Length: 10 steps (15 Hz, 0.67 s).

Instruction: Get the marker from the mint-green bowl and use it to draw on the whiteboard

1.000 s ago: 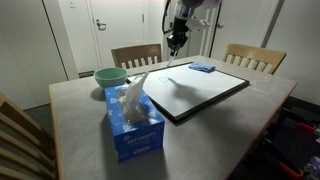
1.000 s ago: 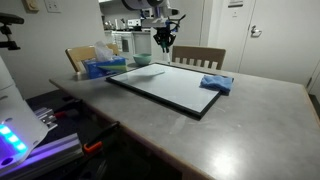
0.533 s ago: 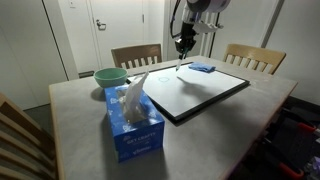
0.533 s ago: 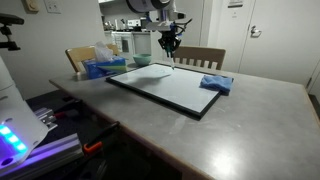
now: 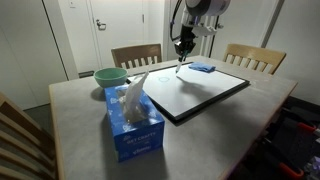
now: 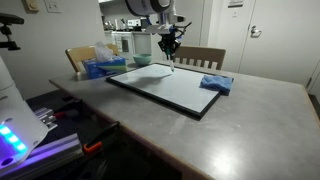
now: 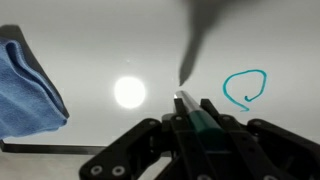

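A tissue box (image 5: 133,125) is sitting nearest on the bench (image 5: 80,130), the bowl (image 5: 110,76) just behind it. Beyond, the hand (image 5: 183,45) is gripping the marker (image 7: 188,108) tip-down over the whiteboard (image 5: 195,95), near a blue pad (image 5: 202,68) and a teal squiggle (image 7: 245,88)

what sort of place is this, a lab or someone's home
Most likely a home dining area: wooden chairs pulled up to a grey table, a tissue box on it, and white doors behind.
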Tool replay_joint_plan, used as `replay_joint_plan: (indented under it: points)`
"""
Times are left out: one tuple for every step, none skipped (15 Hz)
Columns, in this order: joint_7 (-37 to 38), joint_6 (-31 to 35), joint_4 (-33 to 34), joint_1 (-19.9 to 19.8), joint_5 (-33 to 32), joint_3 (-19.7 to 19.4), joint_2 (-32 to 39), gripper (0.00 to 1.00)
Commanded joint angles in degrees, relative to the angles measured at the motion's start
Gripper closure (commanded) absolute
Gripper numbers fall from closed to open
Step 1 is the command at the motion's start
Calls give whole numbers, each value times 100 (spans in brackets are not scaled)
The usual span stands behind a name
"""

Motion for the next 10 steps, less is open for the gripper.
replay_joint_plan:
  points:
    - [126,273,-64,109,-155,-75,-1,95]
    - [121,328,-68,114,-166,-68,6,95]
    - [79,411,-70,104,-153,-41,27,95]
    - [62,463,-66,100,-136,-26,51,95]
    - [18,532,-62,91,-115,0,86,95]
    - [-18,586,-59,76,-89,27,111,95]
    - [-45,653,-49,60,-60,56,153,95]
    - [-78,697,-34,40,-30,91,199,95]
    - [-84,746,-30,39,-31,100,241,95]
    - [-91,784,-24,37,-31,110,274,95]
